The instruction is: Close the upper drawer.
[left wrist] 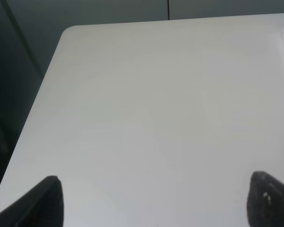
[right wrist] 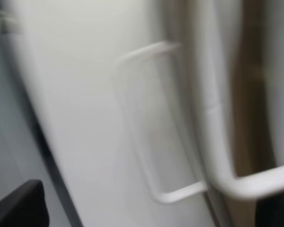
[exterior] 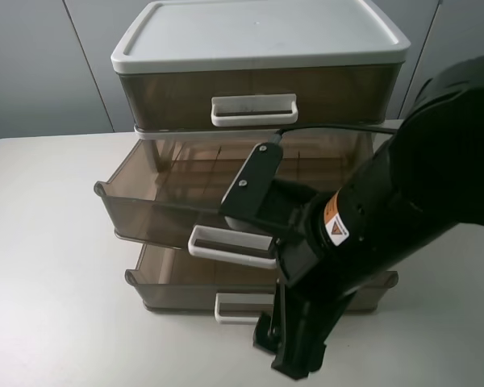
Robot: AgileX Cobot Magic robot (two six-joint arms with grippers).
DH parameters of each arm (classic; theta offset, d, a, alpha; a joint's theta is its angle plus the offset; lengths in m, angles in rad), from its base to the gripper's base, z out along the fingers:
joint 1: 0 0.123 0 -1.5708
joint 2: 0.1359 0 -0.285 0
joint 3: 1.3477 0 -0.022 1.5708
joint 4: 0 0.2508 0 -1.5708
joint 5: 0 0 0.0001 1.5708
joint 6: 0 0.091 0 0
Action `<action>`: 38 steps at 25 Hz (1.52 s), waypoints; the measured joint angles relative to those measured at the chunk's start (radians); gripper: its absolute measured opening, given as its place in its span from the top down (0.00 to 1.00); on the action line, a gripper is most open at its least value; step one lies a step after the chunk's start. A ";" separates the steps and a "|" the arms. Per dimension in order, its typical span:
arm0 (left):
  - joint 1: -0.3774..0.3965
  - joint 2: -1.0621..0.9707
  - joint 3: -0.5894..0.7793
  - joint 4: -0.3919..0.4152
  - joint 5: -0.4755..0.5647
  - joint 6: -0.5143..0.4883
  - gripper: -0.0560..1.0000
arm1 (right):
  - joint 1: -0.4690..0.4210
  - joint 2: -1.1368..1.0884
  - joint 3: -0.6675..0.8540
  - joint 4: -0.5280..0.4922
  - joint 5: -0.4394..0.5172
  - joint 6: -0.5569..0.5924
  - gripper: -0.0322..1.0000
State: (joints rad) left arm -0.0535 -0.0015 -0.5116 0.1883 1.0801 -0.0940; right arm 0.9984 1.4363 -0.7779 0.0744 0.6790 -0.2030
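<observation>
A three-drawer cabinet [exterior: 258,32] with a white lid stands on the table. Its top drawer [exterior: 169,93] is shut. The middle drawer [exterior: 153,201] is pulled far out, with its white handle [exterior: 226,246] facing the front. The bottom drawer [exterior: 177,286] is far out too. My right gripper [exterior: 289,351] hangs open in front of the drawers, low by the bottom drawer's handle [exterior: 234,309]. The blurred right wrist view shows the open gripper [right wrist: 146,208] empty, with a white handle [right wrist: 217,127] close and another [right wrist: 146,142] farther off. My left gripper [left wrist: 156,201] is open over bare table.
The white table [exterior: 48,266] stretches left of the cabinet and shows in the left wrist view [left wrist: 156,104] with its edge and rounded corner. My right arm's black body [exterior: 403,201] covers the drawers' right front. A grey wall stands behind.
</observation>
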 joint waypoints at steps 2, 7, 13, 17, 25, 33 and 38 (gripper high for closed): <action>0.000 0.000 0.000 0.000 0.000 0.000 0.24 | -0.024 0.000 0.000 -0.074 -0.028 0.009 0.32; 0.000 0.000 0.000 0.000 0.000 0.000 0.24 | -0.036 0.000 0.000 -0.128 -0.048 0.025 0.32; 0.000 0.000 0.000 -0.002 0.000 0.000 0.24 | -0.083 0.002 0.000 -0.170 -0.080 0.052 0.32; 0.000 0.000 0.000 -0.002 0.000 0.000 0.24 | -0.114 0.002 0.000 -0.197 -0.110 0.062 0.32; 0.000 0.000 0.000 -0.002 0.000 0.000 0.24 | -0.117 0.002 0.000 -0.213 -0.140 0.123 0.32; 0.000 0.000 0.000 -0.002 0.000 0.000 0.24 | -0.117 0.002 -0.005 -0.214 -0.045 0.131 0.32; 0.000 0.000 0.000 -0.002 0.000 0.000 0.24 | -0.113 -0.017 -0.059 -0.155 0.074 0.098 0.32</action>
State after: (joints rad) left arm -0.0535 -0.0015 -0.5116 0.1866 1.0801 -0.0940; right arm 0.8854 1.4196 -0.8371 -0.0806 0.7526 -0.1055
